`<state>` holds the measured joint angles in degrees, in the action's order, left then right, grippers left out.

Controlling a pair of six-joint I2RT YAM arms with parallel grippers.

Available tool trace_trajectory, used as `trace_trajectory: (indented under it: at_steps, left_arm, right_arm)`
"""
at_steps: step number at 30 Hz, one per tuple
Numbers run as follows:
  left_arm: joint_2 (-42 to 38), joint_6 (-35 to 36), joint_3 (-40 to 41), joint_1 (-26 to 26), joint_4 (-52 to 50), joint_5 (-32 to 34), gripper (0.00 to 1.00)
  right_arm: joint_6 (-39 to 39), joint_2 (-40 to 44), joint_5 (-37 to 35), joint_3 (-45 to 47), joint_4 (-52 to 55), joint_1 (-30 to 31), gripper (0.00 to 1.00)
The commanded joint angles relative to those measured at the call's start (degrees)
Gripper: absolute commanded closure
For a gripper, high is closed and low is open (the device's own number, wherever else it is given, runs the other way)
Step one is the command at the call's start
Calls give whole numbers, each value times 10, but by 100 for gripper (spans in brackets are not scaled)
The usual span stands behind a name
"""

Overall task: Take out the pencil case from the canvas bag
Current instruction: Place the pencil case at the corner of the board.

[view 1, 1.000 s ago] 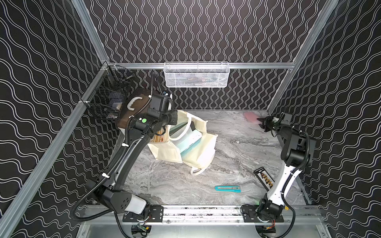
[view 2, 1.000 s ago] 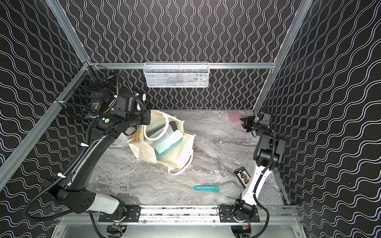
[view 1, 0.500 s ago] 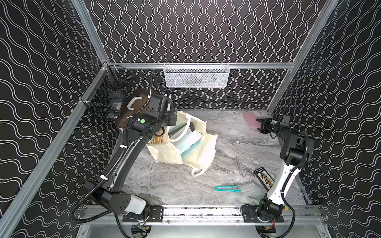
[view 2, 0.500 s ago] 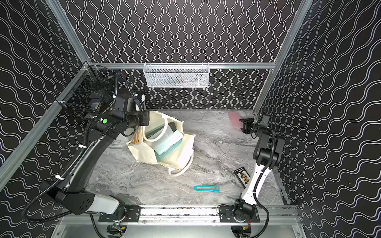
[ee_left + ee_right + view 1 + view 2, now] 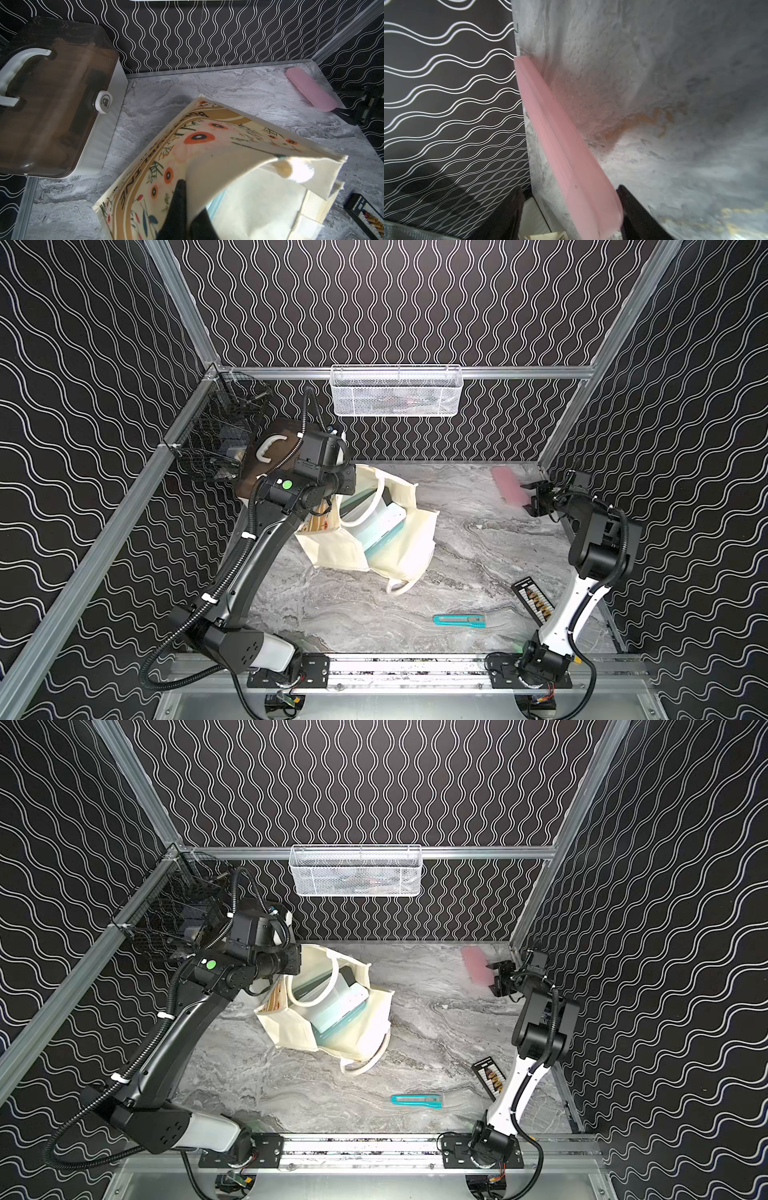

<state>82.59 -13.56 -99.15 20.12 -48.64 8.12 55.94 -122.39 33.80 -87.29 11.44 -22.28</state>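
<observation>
As canvas bag (image 5: 399, 549) gapes, box (image 5: 52, 93) behind, cutter (image 5: 459, 620) well apart.

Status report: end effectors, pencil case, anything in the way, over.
Left end effector shut on canvas bag rim. Right end effector open at pencil case. Case out, lying on table. Nothing blocking.
</observation>
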Motion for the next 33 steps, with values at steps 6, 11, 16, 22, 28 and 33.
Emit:
trace_trajectory:
  at_steps: [6,11,16,22,28,33]
  left_arm:
    - [-7,1,-13,0,31,-7,100]
    - [-4,11,-19,1,33,-30,100]
    - [11,35,-31,1,40,-87,100]
    - [14,45,-24,1,55,-134,100]
    - [6,51,-6,1,67,-148,100]
    - [-11,56,18,0,75,-172,100]
  right_arm:
    - [-56,52,-80,8,122,-1,28]
    - [-104,156,-124,51,132,10,30]
    - [-161,300,-180,136,121,95,32]
    - [-198,459,-221,213,133,243,35]
    - [-196,607,-240,295,151,375,44]
    - [-215,685,-237,331,171,459,49]
